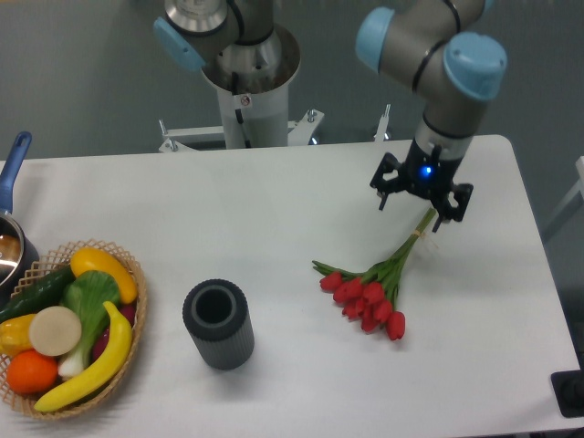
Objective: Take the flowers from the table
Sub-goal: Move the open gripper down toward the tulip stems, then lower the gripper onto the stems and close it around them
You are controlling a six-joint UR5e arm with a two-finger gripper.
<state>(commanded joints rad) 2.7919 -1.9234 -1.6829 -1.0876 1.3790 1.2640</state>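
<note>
The flowers (370, 297), a bunch of red tulip buds on thin green stems, lie on the white table (274, 210) right of centre. The buds point toward the front and the stem ends (425, 222) point toward the back right. My gripper (420, 208) hangs well above the stem ends with its fingers spread apart, one on each side. It is open and holds nothing. The stems lie flat on the table.
A dark grey ribbed cylinder (218, 323) stands upright left of the flowers. A wicker basket (68, 328) of fruit and vegetables sits at the front left. A pot with a blue handle (13, 210) is at the left edge. The arm's base (248, 82) stands behind the table.
</note>
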